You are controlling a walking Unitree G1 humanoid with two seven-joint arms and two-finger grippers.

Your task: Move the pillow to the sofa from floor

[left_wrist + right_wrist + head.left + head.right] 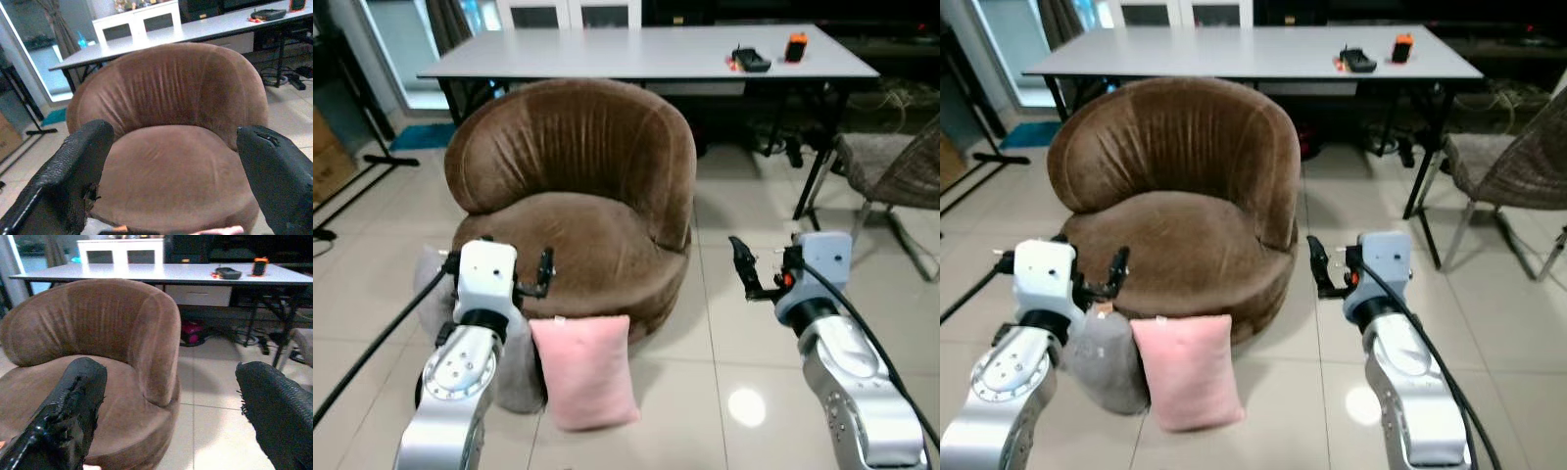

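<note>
A round, tub-shaped brown velvet sofa chair (pixel 576 201) stood on the pale tiled floor (pixel 744 352), in front of a long grey table (pixel 646 51). A square pink pillow (pixel 584 370) stood upright on the floor, leaning against the front base of the sofa chair. A grey pillow (pixel 1108 360) rested just beside it on the robot's left, touching it. The left gripper (pixel 514 277) hovered above the two pillows, at the front edge of the seat, its black fingers (pixel 73 171) spread apart and holding nothing. The right gripper (pixel 756 269) hung over the bare floor to the right of the sofa chair, its fingers (pixel 63 416) likewise parted and empty. A small black device (pixel 751 61) and an orange object (pixel 795 46) lay on the table. A woven wicker chair (pixel 891 166) stood at far right.
</note>
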